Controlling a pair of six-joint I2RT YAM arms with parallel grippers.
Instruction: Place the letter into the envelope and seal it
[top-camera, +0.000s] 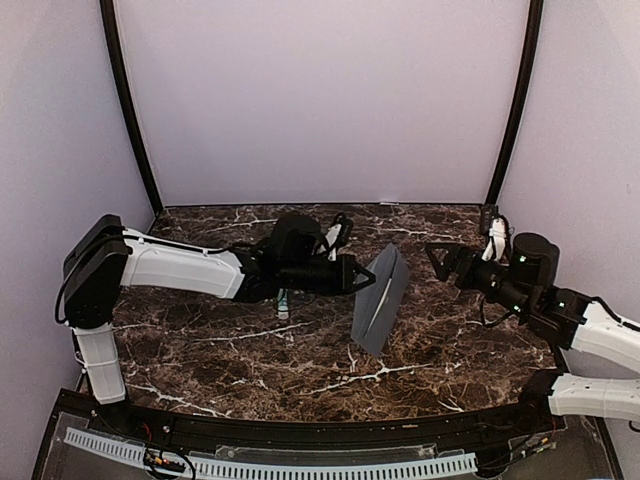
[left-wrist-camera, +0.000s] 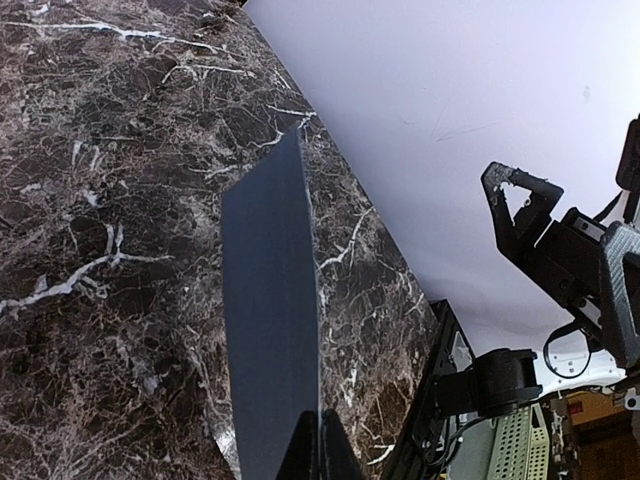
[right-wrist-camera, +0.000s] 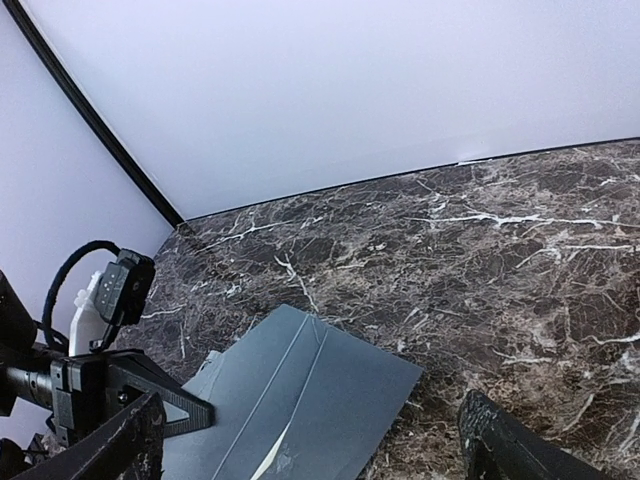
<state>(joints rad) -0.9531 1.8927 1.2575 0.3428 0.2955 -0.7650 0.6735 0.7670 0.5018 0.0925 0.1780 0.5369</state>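
Count: one envelope (top-camera: 382, 300), two grippers. The left gripper (top-camera: 358, 277) is clenched on the envelope's edge and holds it on edge above the middle of the table (top-camera: 250, 350). One cream sliver (right-wrist-camera: 268, 462) shows in the slit down the envelope's middle. The right gripper (top-camera: 440, 258) is spread wide, near the envelope but apart from it. The table is dark brown marble with white veins. The walls (top-camera: 320, 100) are plain and pale. Two black poles (top-camera: 130, 110) stand at the rear corners.

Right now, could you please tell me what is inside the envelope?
A pale cream sliver, possibly the letter, shows in the slit down the middle of the envelope in the right wrist view. Grey paper covers everything else inside.
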